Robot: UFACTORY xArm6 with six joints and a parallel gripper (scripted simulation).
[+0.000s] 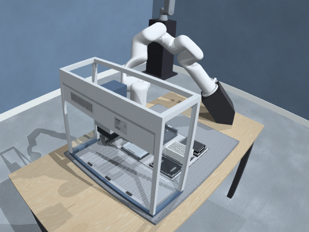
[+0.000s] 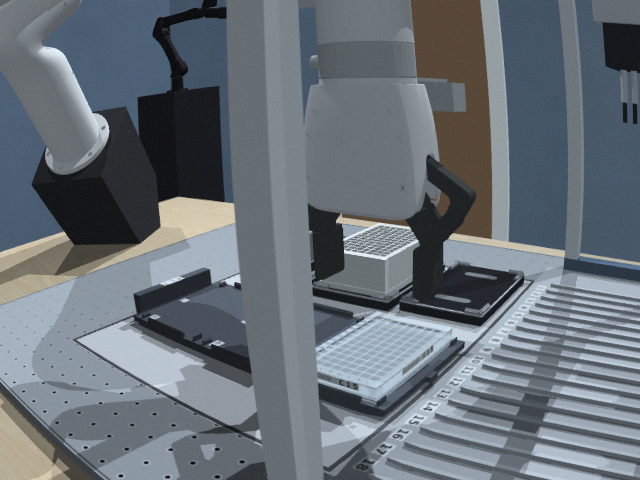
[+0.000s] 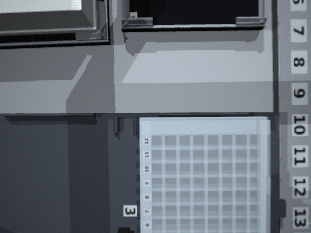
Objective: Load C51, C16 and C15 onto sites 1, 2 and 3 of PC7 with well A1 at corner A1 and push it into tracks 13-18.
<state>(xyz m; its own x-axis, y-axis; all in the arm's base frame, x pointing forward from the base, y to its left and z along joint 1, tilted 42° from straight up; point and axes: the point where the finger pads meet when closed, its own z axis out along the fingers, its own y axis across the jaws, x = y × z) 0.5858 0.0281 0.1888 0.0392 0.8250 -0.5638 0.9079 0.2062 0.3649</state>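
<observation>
The black carrier PC7 (image 2: 206,320) lies on the apron, its handle (image 2: 173,289) at the end away from the rails. The clear 96-well plate C15 (image 2: 382,356) sits flat on site 3 at the rail end; it also shows in the wrist view (image 3: 204,175) beside the "3" label (image 3: 129,211). My gripper (image 2: 377,284) is open and empty, raised straight above C15. The white deep-well block C51 (image 2: 374,258) stands in nest S2 behind the fingers. Nest S3 (image 2: 465,291) is empty. C16 (image 1: 197,146) lies in nest S1. The carrier deck nearer the handle shows bare.
The instrument's white frame post (image 2: 268,232) blocks part of the carrier in the exterior view. The ribbed loading rails (image 2: 542,372) run to the right, with track numbers (image 3: 299,121) along the apron edge. A pipetting head (image 2: 622,56) hangs at upper right.
</observation>
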